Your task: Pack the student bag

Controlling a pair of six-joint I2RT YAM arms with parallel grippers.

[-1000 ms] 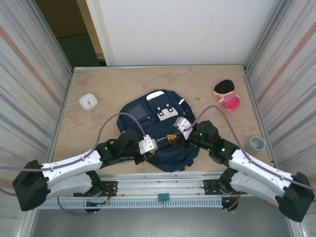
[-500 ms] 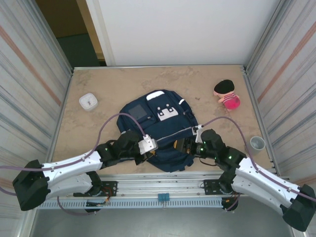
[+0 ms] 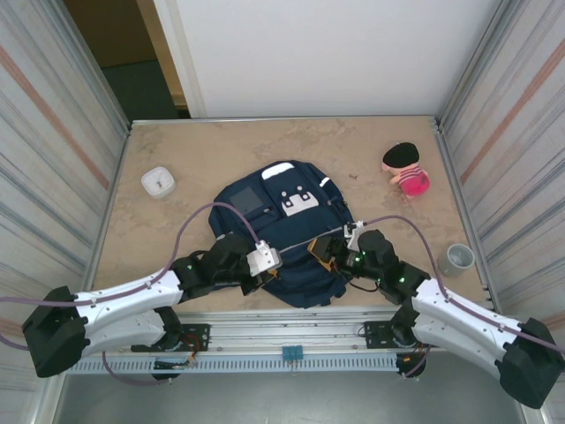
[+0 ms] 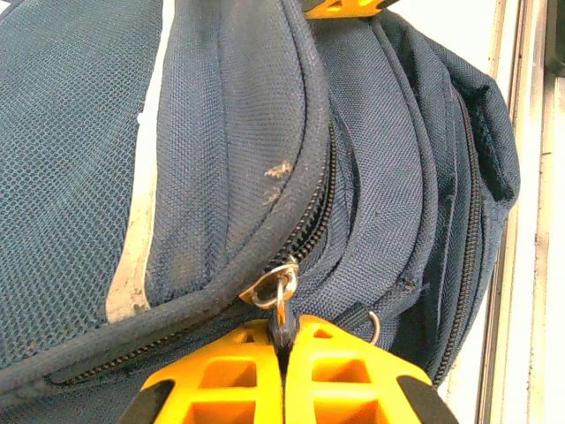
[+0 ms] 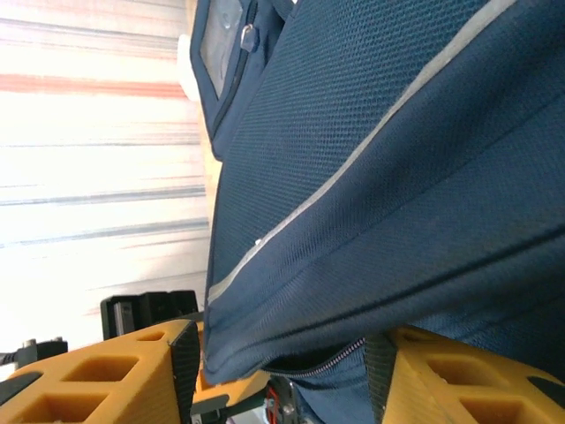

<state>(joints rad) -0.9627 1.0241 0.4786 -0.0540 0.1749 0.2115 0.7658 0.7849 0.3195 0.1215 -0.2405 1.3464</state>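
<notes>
On the table [image 3: 194, 150], near its front edge and between the two arms, the bag [image 3: 296, 225] lay flat with its patches facing up. The left gripper [image 4: 282, 340] was pressed together on a zipper pull [image 4: 281, 296] at the bag's near left side, its yellow fingers [image 4: 221, 371] meeting around the tab. The right gripper [image 5: 282, 353] had its fingers apart, astride a fold of the bag by a zipper line; whether they pinched the fabric could not be told. A white box [image 3: 158, 182] lay well apart to the bag's left, a pink toy [image 3: 406, 170] at the far right, and a grey cup [image 3: 460, 257] by the right wall.
</notes>
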